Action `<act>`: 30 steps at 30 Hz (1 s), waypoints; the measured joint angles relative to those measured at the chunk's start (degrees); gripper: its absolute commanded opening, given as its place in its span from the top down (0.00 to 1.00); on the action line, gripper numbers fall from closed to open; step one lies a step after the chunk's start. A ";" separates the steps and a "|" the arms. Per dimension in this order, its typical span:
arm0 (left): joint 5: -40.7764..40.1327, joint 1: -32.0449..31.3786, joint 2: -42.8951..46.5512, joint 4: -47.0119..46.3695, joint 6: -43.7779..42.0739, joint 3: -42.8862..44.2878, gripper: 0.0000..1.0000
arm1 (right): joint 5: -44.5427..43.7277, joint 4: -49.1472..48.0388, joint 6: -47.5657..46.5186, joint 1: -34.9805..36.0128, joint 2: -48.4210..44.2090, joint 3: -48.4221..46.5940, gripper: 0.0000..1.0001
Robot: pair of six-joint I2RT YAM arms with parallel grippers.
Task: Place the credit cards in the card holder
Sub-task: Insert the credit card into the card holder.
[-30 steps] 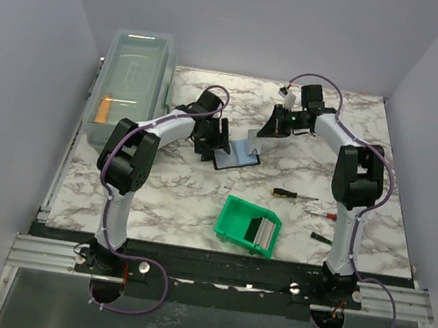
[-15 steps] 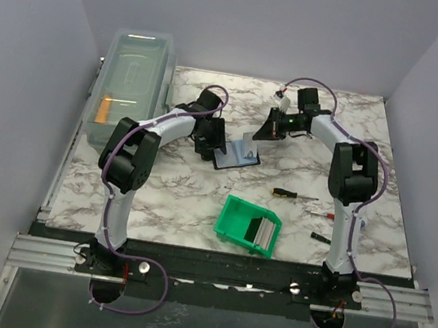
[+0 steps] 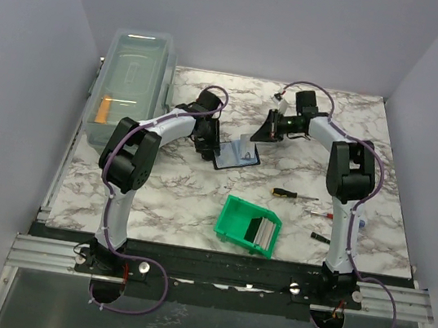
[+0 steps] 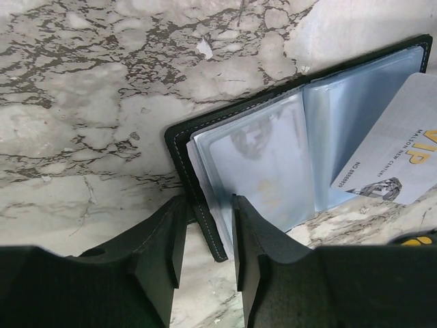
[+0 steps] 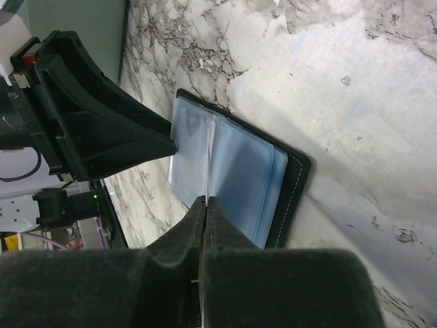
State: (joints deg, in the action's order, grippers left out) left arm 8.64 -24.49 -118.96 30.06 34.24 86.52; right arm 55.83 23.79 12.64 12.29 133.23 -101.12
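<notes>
light: bright, even | shadows: soft | near foreground: blurred

- The card holder (image 3: 236,157) lay open near the middle of the table (image 3: 181,199).
- The left gripper (image 4: 207,201) sat at its left edge, jaws either side of that edge.
- The right gripper (image 5: 206,199) held a credit card (image 4: 403,147) over its right half.
- A bin (image 3: 236,216) stood in front, with more credit cards (image 3: 261,230) inside.
- Three screwdrivers (image 3: 293,195) lay right of the bin.
- A lidded box (image 3: 132,85) sat along the far-left edge.
</notes>
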 measured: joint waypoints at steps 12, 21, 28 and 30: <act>-0.66 0.15 -0.13 0.57 -0.74 0.00 0.73 | 2.78 -0.48 1.55 0.50 2.78 -0.61 1.00; -0.68 0.15 -0.15 0.72 -0.87 0.00 0.74 | 3.96 -1.86 3.26 0.74 2.99 -0.61 1.00; -0.68 0.15 -0.17 0.76 -0.90 0.00 0.75 | 6.88 -3.34 6.12 0.74 2.99 -0.61 1.00; -0.68 0.15 -0.17 0.76 -0.92 0.00 0.75 | 7.41 -3.28 6.60 0.74 3.08 -0.61 1.00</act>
State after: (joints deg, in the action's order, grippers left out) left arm 7.97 -24.34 -119.13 30.83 33.32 86.52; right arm 63.24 20.51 19.25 13.04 136.31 -101.73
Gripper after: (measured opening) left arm 0.255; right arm 0.005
